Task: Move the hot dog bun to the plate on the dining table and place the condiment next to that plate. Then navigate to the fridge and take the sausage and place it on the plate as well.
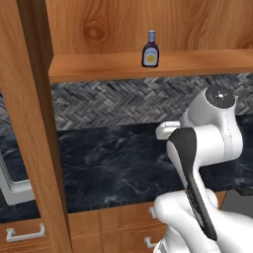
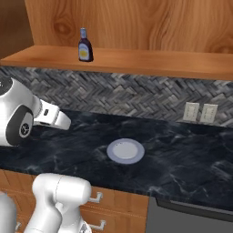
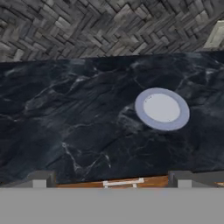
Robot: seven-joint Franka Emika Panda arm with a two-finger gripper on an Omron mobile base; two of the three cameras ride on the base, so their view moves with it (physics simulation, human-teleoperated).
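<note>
My gripper (image 3: pixel 111 180) hangs open above a black marble wall counter (image 3: pixel 65 113). Its fingertips (image 3: pixel 43 179) stand wide apart with nothing between them. The white hand (image 2: pixel 52 116) reaches out from the arm (image 1: pixel 197 148) over the counter's left part. The hot dog bun, the plate, the dining table, the condiment, the fridge and the sausage are all out of view. A small pale bluish-grey plate (image 3: pixel 162 109) lies empty on the counter, ahead and to the right of the gripper; the same grey plate (image 2: pixel 125 150) sits mid-counter in the right base view.
A small dark purple bottle (image 1: pixel 150 49) with a yellow label stands on the wooden shelf (image 2: pixel 150 61) above a herringbone backsplash (image 1: pixel 123 101). A wooden post (image 1: pixel 34 123) rises at the left. Two wall outlets (image 2: pixel 200 112) sit at the right. Drawers (image 1: pixel 24 232) run under the counter.
</note>
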